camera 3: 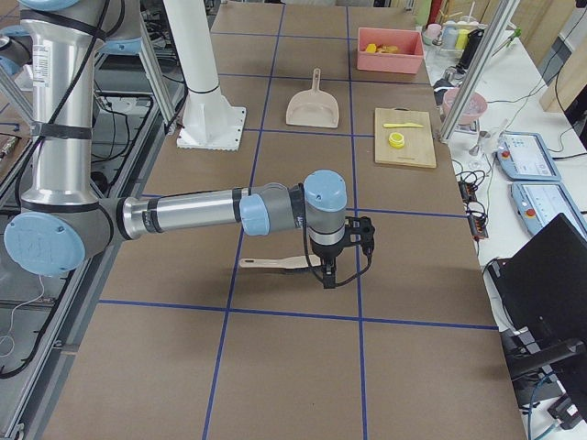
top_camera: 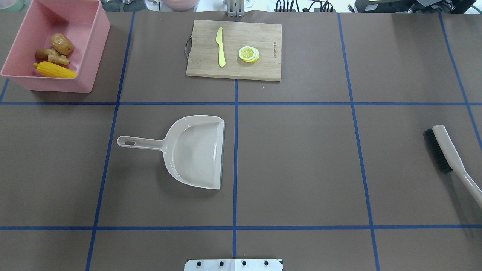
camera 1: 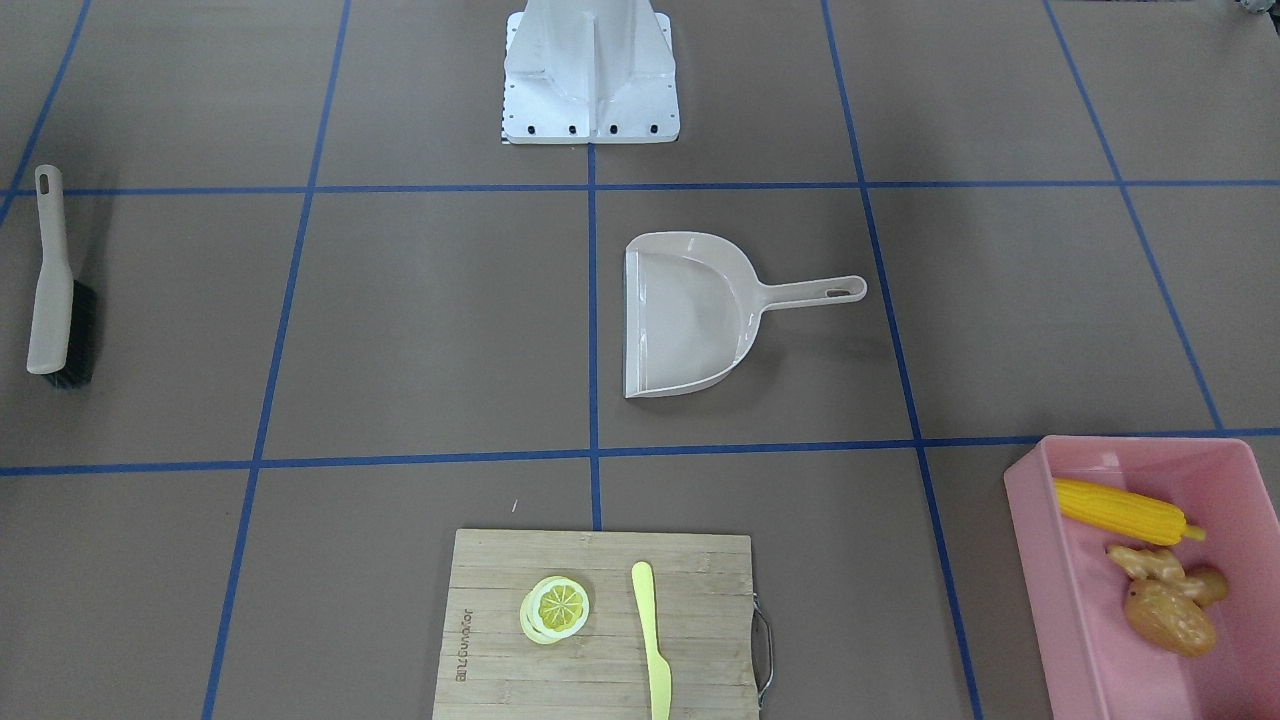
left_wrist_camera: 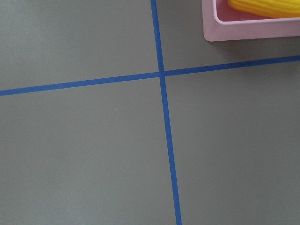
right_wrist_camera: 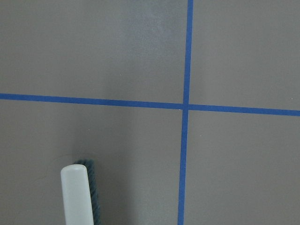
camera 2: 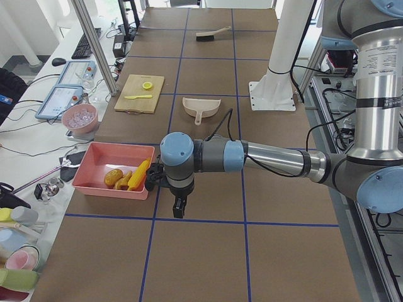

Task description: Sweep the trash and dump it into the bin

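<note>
trash point(top_camera: 54, 70) inside bin point(top_camera: 56, 85) | bin near left tool point(camera 2: 179, 210) | left tool, right tool point(camera 3: 327, 277) grip: cannot tell

Surface: brown table point(left_wrist_camera: 84, 154); crossed by blue tape lines point(left_wrist_camera: 161, 75)
Bin point(left_wrist_camera: 253, 30): pink corner at top right; beside the tape crossing
Contents: yellow corn cob point(left_wrist_camera: 267, 7), partly visible

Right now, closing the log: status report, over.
Left gripper, right gripper: open or shut, cannot tell. Corn cob, potato, ginger root all in pink bin. Dustpan, brush lying on table.
</note>
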